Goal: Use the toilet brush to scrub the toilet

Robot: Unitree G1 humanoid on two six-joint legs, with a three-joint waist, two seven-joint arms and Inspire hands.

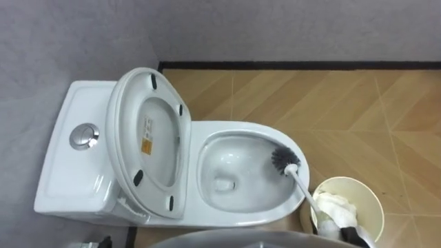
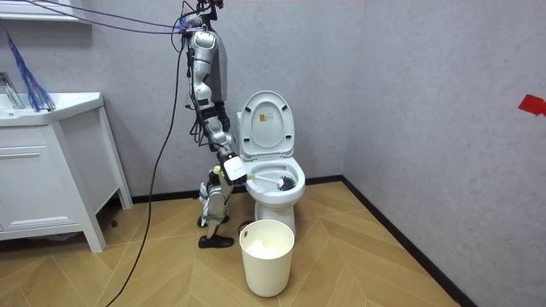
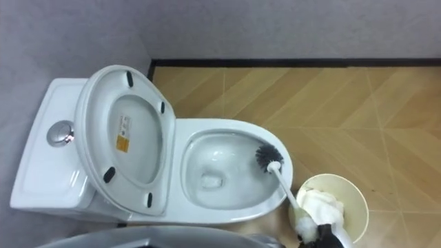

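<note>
A white toilet (image 1: 248, 134) stands with its seat and lid (image 1: 148, 141) raised against the tank. The toilet brush (image 1: 286, 162) has its dark bristle head inside the bowl, against the right inner wall just under the rim. Its white handle slants down to the lower right into my right hand (image 1: 346, 233), which is curled round the handle at the picture's bottom edge, over the bin. In the room view I stand beside the toilet on the room view's left, right hand (image 2: 232, 169) held low at the bowl's rim.
A cream waste bin (image 1: 368, 200) stands on the wood floor right beside the bowl. The flush button (image 1: 84, 136) sits on the tank lid. Grey walls close in behind and left. A white vanity cabinet (image 2: 51, 170) stands at the room view's left.
</note>
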